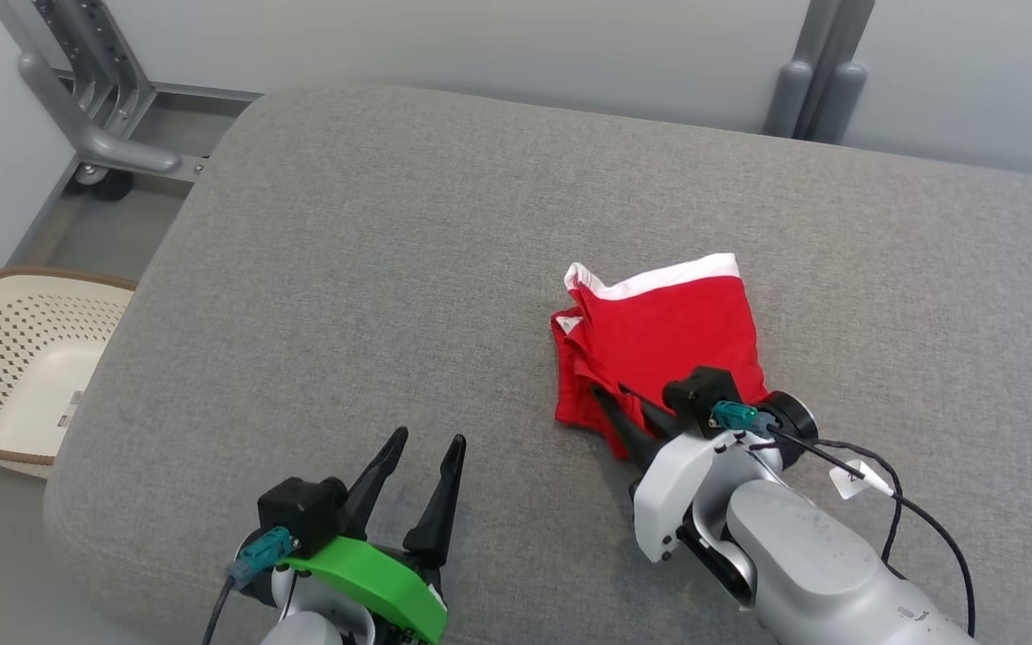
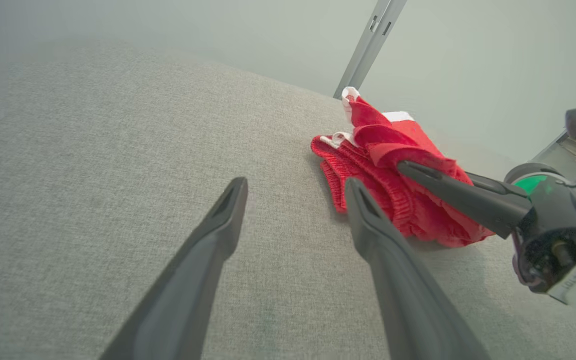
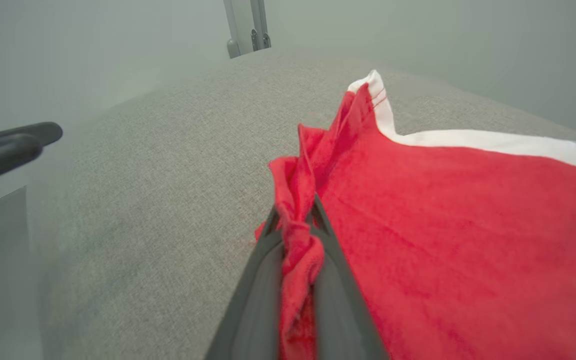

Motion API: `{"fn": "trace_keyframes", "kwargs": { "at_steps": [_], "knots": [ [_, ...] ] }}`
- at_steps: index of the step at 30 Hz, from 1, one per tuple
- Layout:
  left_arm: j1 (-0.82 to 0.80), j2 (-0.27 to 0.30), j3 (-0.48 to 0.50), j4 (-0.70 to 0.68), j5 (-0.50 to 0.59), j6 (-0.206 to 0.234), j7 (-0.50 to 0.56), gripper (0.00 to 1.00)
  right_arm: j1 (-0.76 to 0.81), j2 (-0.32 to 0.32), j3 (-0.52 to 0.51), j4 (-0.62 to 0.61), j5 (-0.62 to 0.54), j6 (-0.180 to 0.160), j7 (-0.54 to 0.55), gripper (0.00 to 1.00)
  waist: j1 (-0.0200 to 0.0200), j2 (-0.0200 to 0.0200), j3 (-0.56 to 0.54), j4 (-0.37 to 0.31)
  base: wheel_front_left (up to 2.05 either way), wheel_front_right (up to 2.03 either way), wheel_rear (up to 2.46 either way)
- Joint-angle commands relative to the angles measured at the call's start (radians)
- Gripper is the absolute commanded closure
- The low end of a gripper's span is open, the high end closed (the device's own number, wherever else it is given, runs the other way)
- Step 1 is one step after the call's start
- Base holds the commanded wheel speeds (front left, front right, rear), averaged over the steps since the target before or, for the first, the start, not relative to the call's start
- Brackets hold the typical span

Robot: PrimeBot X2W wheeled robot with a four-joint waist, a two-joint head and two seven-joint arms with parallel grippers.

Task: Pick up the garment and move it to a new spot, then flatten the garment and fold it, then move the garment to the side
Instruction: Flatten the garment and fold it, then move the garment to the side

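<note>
A red garment with a white band along its far edge lies folded right of centre on the grey cushion. My right gripper is shut on the garment's near left edge; the right wrist view shows red cloth pinched between its two dark fingers. The left wrist view catches the same garment with the right gripper clamped on it. My left gripper hovers open above bare cushion to the garment's left, its fingers spread and holding nothing.
The grey cushion has rounded edges and drops off at the left and front. A cream perforated basket stands on the floor at the left. Grey metal frames rise behind the far corners.
</note>
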Motion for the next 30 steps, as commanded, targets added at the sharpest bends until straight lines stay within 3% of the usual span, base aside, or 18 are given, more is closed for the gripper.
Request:
{"fn": "trace_keyframes", "kwargs": {
  "at_steps": [1, 2, 6, 12, 22, 30],
  "knots": [
    [0.016, 0.004, 0.005, 0.001, -0.004, 0.003, 0.0, 0.0, -0.007, -0.001, 0.002, 0.012, 0.012, -0.002, -0.003, 0.65, 0.0001, 0.0, -0.008, 0.011, 0.0, 0.0, 0.0],
    [0.017, 0.005, 0.007, 0.001, -0.004, 0.003, 0.0, 0.0, -0.01, 0.002, 0.007, 0.019, 0.021, -0.002, -0.003, 0.0, 0.0001, 0.0, -0.011, 0.011, 0.0, 0.0, 0.0],
    [0.028, 0.005, 0.023, -0.002, 0.003, 0.003, 0.0, 0.0, -0.008, -0.005, -0.03, -0.024, 0.067, -0.002, -0.004, 0.0, 0.0001, 0.0, -0.014, -0.003, 0.0, 0.0, 0.0],
    [0.021, -0.002, 0.046, -0.02, 0.034, 0.003, 0.0, 0.0, 0.053, -0.074, -0.22, -0.112, 0.074, -0.002, -0.003, 0.0, 0.0001, 0.0, -0.007, -0.033, 0.0, 0.0, 0.0],
    [-0.021, -0.023, 0.028, -0.04, 0.051, 0.003, 0.0, 0.0, 0.057, -0.103, -0.367, 0.02, 0.081, -0.001, -0.003, 0.0, 0.0001, 0.0, 0.052, 0.001, 0.0, 0.0, 0.0],
    [-0.042, -0.029, 0.013, -0.042, 0.066, 0.003, 0.0, 0.0, 0.007, -0.081, -0.339, 0.116, 0.153, -0.001, -0.002, 0.0, 0.0001, 0.0, 0.087, 0.06, 0.0, 0.0, 0.0]
  ]
}}
